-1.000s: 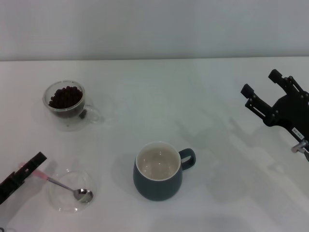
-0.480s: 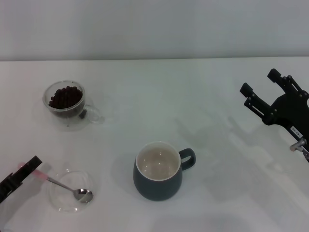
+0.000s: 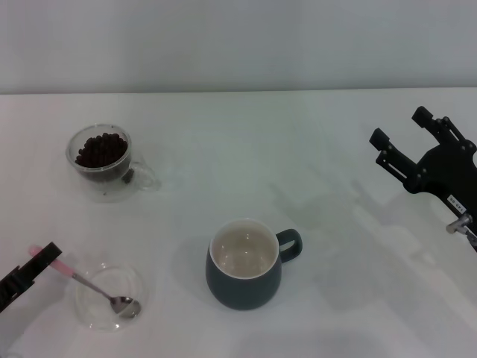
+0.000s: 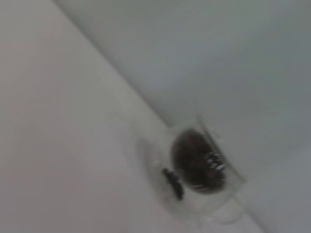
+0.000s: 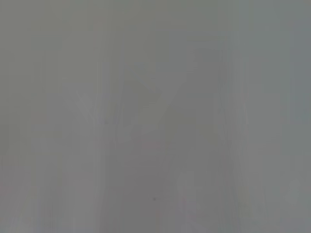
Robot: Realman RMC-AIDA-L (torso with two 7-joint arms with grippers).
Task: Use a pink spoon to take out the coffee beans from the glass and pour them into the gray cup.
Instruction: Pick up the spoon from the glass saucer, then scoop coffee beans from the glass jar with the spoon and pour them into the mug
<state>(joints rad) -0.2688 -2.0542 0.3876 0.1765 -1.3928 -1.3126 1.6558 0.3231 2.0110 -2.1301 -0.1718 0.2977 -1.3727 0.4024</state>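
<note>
The pink spoon (image 3: 89,283) lies with its metal bowl in a shallow clear dish (image 3: 88,317) at the front left. My left gripper (image 3: 33,270) sits across its pink handle at the frame's left edge and looks shut on it. The glass (image 3: 143,177) with coffee beans (image 3: 100,150) stands at the far left; it also shows in the left wrist view (image 4: 221,196), with the beans (image 4: 194,158) inside. The gray cup (image 3: 242,287), empty, stands front centre with its handle to the right. My right gripper (image 3: 402,127) is open and raised at the right, away from everything.
The white table (image 3: 246,149) ends at a pale wall behind. A few loose dark bits lie outside the glass near its handle. The right wrist view shows only plain grey.
My left gripper has drawn back toward the front left across the spoon's handle. The spoon's bowl has shifted slightly in the dish. The right arm has not moved.
</note>
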